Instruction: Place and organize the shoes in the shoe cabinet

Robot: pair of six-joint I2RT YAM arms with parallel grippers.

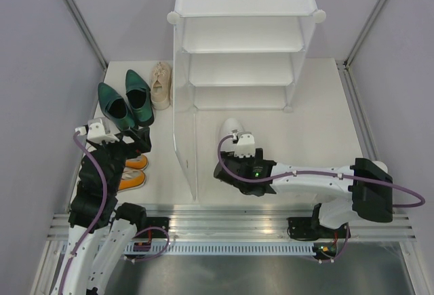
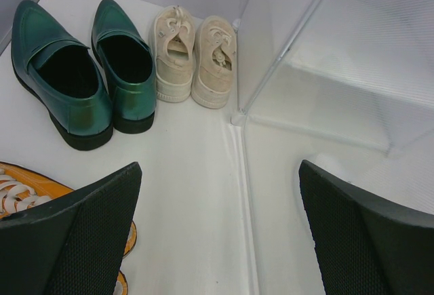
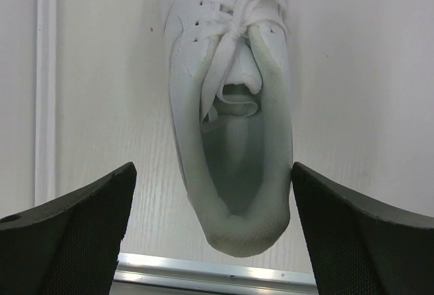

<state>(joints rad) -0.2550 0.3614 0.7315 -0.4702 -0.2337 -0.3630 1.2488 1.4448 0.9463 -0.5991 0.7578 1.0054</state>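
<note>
The white shoe cabinet [image 1: 244, 51] stands at the back middle, and its translucent side panel [image 2: 305, 71] shows in the left wrist view. A pair of dark green heels [image 1: 125, 102] [image 2: 81, 78] and a pair of cream sneakers [image 1: 161, 85] [image 2: 196, 57] sit left of it. The orange sneakers [image 1: 133, 171] [image 2: 27, 193] lie nearer, partly under my left arm. My left gripper [image 1: 132, 139] [image 2: 220, 234] hangs open above the orange sneakers. One white sneaker [image 1: 229, 127] [image 3: 230, 105] lies in front of the cabinet. My right gripper [image 1: 235, 149] [image 3: 213, 241] is open, its fingers either side of the sneaker's heel.
Grey walls close in both sides, with metal corner posts [image 1: 78, 17]. A metal rail [image 1: 230, 224] [image 3: 217, 274] runs along the near edge where the arm bases are bolted.
</note>
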